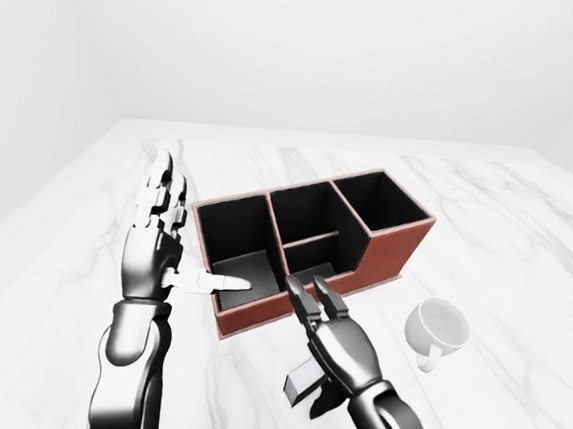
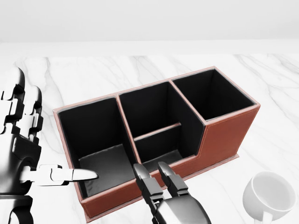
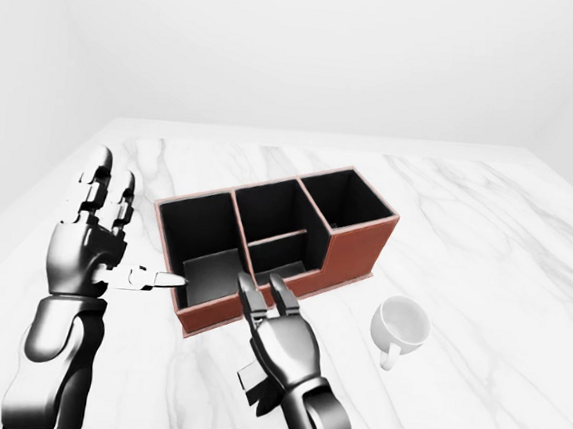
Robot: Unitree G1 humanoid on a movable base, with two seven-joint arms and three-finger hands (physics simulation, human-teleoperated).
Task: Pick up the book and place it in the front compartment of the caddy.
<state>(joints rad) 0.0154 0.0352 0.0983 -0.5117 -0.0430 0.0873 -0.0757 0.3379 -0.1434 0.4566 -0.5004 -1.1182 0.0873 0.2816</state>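
The brown caddy [image 2: 224, 135] with black lining stands on the marble table. The book is by my right hand, and the caddy's left compartment is empty in the head view. My left hand [image 2: 28, 140] is open beside the caddy's left end. Its fingers point up and its thumb [image 2: 79, 175] reaches over the compartment's lower left corner, just over the empty floor. My right hand [image 2: 156, 175] is open below the caddy's near wall, fingers pointing at it and holding nothing.
A white mug [image 2: 271, 196] stands on the table at the head view's lower right, right of my right hand. The marble table [image 1: 487, 212] stretches on all sides of the caddy. Its far edge runs along the top.
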